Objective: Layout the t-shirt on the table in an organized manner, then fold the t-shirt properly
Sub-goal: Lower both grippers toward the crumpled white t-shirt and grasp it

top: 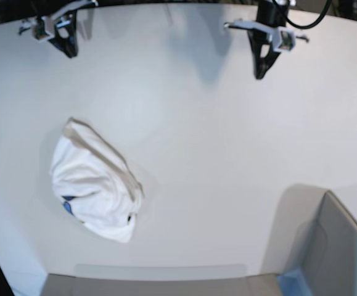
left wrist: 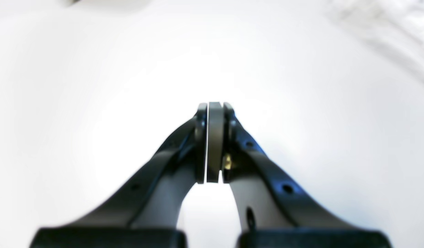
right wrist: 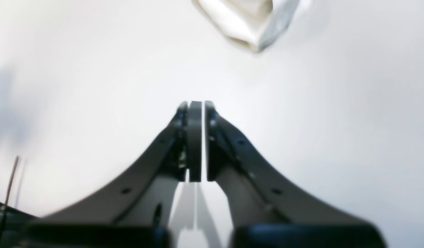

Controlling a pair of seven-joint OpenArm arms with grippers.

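The t-shirt [top: 95, 188] lies crumpled in a white heap on the left part of the table [top: 215, 154], a bit of blue print showing at its lower edge. In the right wrist view, an end of the t-shirt [right wrist: 246, 20] shows at the top, well ahead of my right gripper [right wrist: 195, 103]. The right gripper's pads are nearly together, only a hairline slit between them, holding nothing. My left gripper [left wrist: 214, 104] is shut and empty above bare table. In the base view, both grippers hang at the far edge: right gripper [top: 68, 50], left gripper [top: 260, 73].
A grey bin [top: 338, 246] with a blue corner [top: 289, 280] stands at the front right. Blurred creased white cloth [left wrist: 398, 27] shows in the upper right of the left wrist view. The table's curved far edge runs behind both arms.
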